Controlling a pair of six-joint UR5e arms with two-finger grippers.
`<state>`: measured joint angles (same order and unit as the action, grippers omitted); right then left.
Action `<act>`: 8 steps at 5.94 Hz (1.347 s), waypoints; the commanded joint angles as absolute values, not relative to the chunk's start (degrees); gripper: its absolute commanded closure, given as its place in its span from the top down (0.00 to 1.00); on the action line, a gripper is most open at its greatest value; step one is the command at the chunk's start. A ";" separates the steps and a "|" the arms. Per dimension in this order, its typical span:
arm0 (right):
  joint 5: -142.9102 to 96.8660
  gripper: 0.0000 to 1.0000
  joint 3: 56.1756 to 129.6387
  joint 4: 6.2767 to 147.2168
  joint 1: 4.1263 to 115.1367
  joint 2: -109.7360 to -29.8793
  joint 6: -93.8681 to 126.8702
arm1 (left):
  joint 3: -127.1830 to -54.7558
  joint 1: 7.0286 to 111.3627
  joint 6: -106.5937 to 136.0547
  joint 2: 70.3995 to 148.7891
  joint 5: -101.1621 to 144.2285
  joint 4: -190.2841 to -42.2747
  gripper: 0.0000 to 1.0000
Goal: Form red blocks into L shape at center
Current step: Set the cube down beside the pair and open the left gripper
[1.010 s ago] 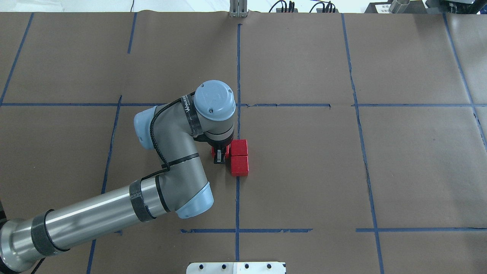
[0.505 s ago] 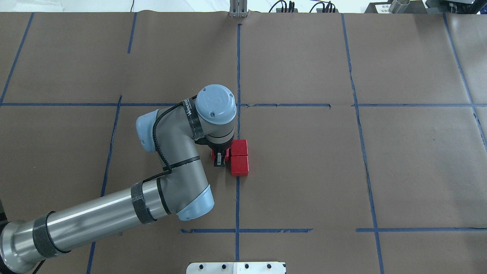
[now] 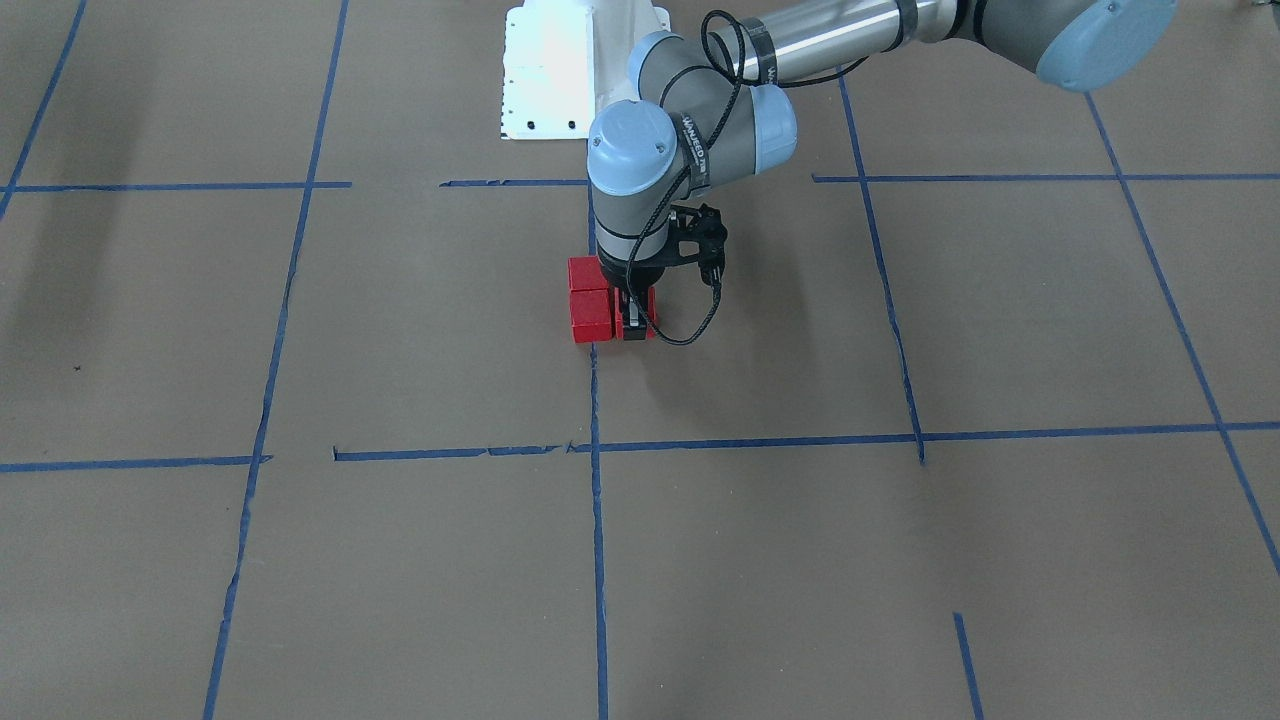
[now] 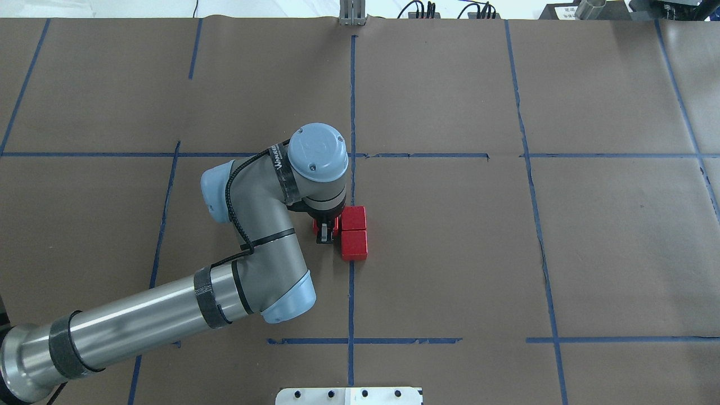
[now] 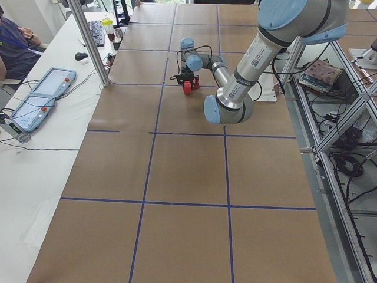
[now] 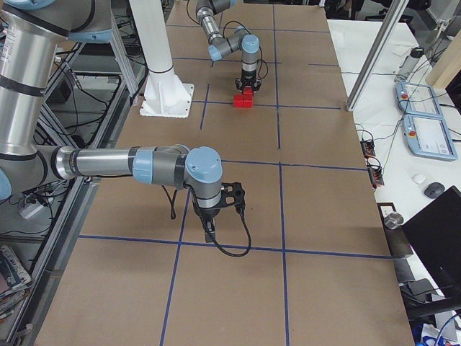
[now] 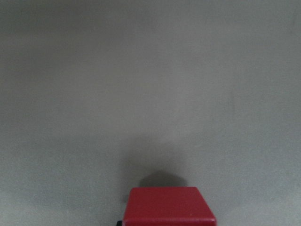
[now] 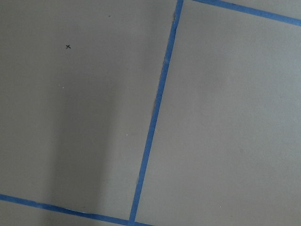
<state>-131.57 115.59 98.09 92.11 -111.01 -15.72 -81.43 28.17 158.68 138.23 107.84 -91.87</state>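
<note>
Left jaws pinch the third red block (image 7: pixel 167 207), set against two touching red blocks (image 4: pixel 354 244) in the center (image 4: pixel 439 253) of the worktop.
Overhead, the wrist hides most of that block, while the front-facing view shows it beside the pair on the blue tape line (image 4: pixel 351 292). The right jaws show only in the right side view, so whether they are open or shut cannot be told.

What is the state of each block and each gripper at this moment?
left gripper: shut on the third red block.
third red block: held, low at the paper.
far red block: free, on the paper.
near red block: free, touching the far one.
right gripper: empty, cannot tell whether open or shut.
</note>
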 commanded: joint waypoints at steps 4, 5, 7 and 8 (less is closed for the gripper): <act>-131.48 1.00 115.66 98.09 92.20 -111.01 -15.73 | -81.30 28.30 158.91 138.16 107.84 -92.55 0.34; -131.31 1.00 115.66 98.09 92.11 -111.01 -15.73 | -80.95 28.21 158.82 138.16 107.84 -92.72 0.37; -131.31 1.00 115.66 98.09 92.20 -111.01 -15.73 | -80.16 28.21 158.73 138.16 107.84 -93.69 0.40; -131.31 1.00 115.66 98.09 92.20 -111.01 -15.73 | -80.16 28.21 158.38 138.16 107.93 -93.69 0.43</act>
<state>-131.31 115.66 98.09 92.17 -111.01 -15.71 -80.24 28.23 158.63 138.18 107.87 -93.62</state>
